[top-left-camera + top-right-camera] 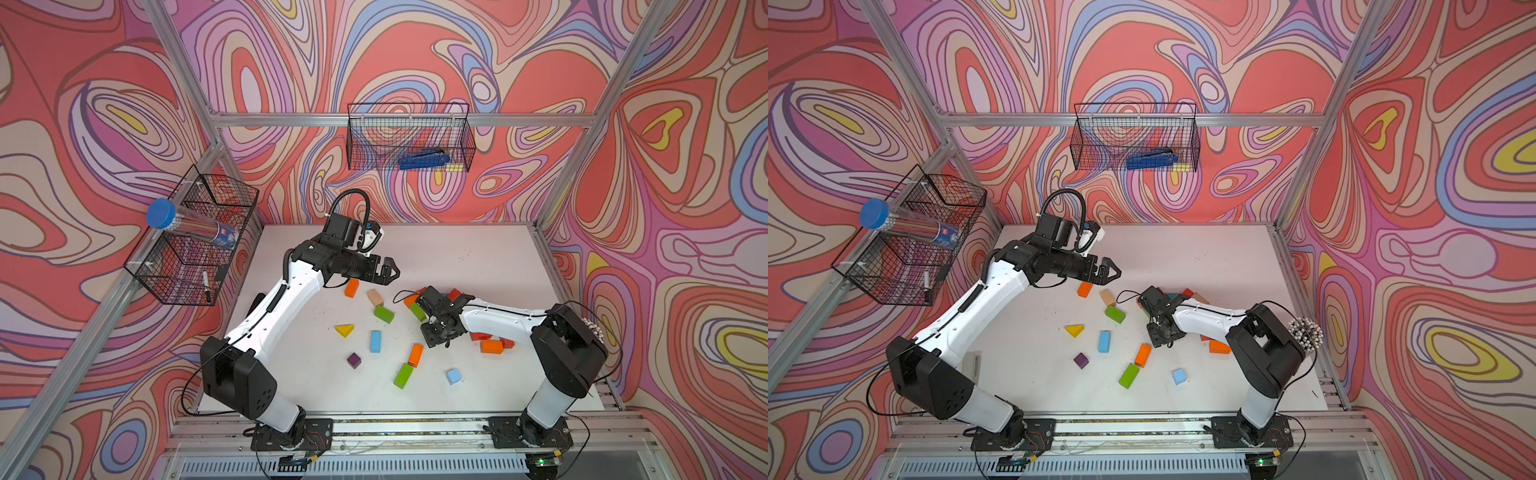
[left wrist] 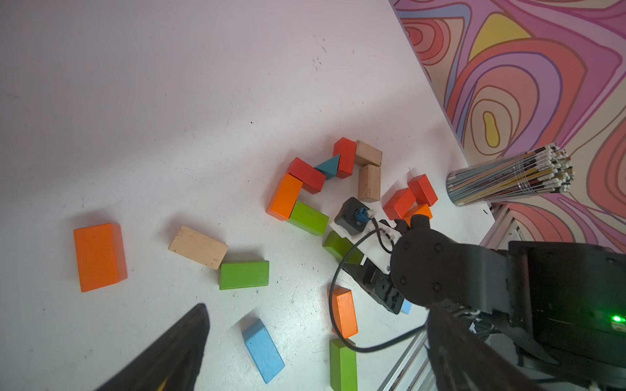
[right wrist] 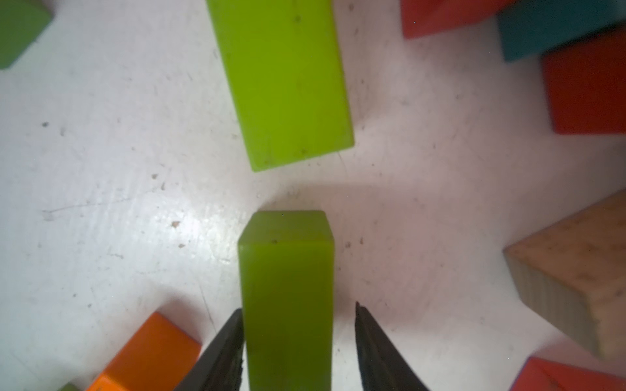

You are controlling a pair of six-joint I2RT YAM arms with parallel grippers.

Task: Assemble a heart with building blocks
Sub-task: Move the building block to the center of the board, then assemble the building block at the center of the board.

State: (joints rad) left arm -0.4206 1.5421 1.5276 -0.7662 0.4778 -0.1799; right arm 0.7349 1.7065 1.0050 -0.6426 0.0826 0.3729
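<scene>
Checked wire basket (image 1: 409,137) on the back wall, above the far edge of the worktop (image 1: 478,257): one blue tool (image 1: 424,159) inside, flat on the basket floor, right of middle. Checked second wire basket (image 1: 195,237) on the left wall, above the far left corner: clear tube (image 1: 195,228) with blue cap inside, slanted, cap end poking out over the rim; white marker (image 1: 206,284) upright at the near end. Noted clear cup (image 2: 508,179) at the right edge, packed with pencils (image 2: 548,166).

Located building blocks (image 1: 375,341) on the worktop. Chain of touching pieces toward the right edge: orange brick (image 2: 284,196), red brick (image 2: 306,174), teal triangle (image 2: 329,166), second red brick (image 2: 345,157), two plain wood bricks (image 2: 368,153), plus a green brick (image 2: 308,216) against the orange one. Loose pieces scattered across the middle and toward the near edge, among them yellow triangle (image 1: 344,330), purple cube (image 1: 353,360) and light blue cube (image 1: 454,376).

Left gripper (image 1: 390,272): raised over the far half of the worktop, jaws spread wide, holding nothing. Right gripper (image 3: 298,306): low beside the chain, jaws part-way apart astride a second green brick (image 3: 286,264) lying on the worktop, one finger touching its side, the other just clear of it.
</scene>
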